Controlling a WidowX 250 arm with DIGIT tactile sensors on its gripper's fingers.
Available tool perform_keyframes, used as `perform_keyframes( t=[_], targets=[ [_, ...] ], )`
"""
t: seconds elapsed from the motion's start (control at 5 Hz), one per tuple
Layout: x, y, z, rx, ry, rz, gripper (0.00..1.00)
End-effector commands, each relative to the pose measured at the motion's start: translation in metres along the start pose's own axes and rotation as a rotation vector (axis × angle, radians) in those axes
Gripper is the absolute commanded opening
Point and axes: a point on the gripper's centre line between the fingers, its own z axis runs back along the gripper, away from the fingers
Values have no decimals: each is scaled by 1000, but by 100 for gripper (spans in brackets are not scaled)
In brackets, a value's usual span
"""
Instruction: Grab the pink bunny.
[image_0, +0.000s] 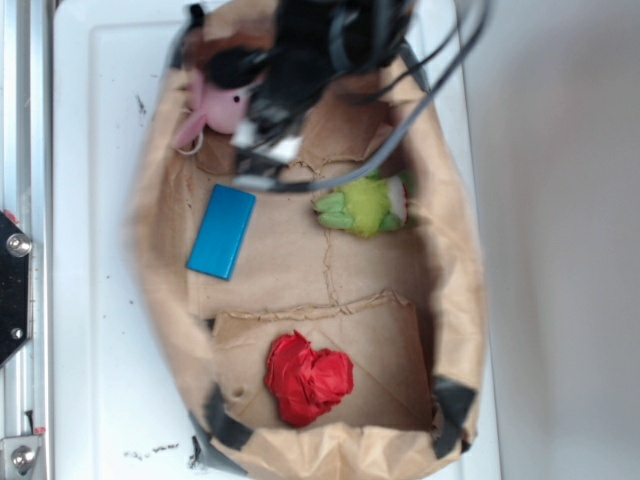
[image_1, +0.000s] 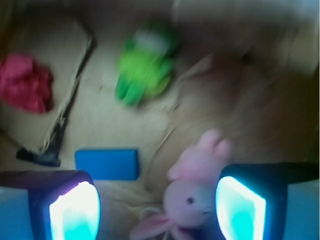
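While the pincer (image_1: 157, 205) hangs spread w/ pink bunny (image_1: 195, 200) hugging one pad (image_1: 240, 207), closing could nudge it sideways or just pinch an ear, off-centre.

- Pink bunny (image_1: 192, 192): one.
- Yellow-green plush toy (image_0: 365, 205): one.
- Red crumpled lump (image_0: 307, 377): one.
- Blue rectangular block (image_0: 222, 231): one.
- Brown paper bag (image_0: 160, 290) holding all four: one.
- Gripper (image_1: 157, 205): one, with two lit fingers (image_1: 75, 210).
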Motion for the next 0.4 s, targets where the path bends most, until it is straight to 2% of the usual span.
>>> perform_keyframes(
  t=[0.0,0.2],
  targets=[
    [-11,-29,-2,134,-139,-90,100],
    [-3,-19,-8,142,-117,-69,100]
  ],
)
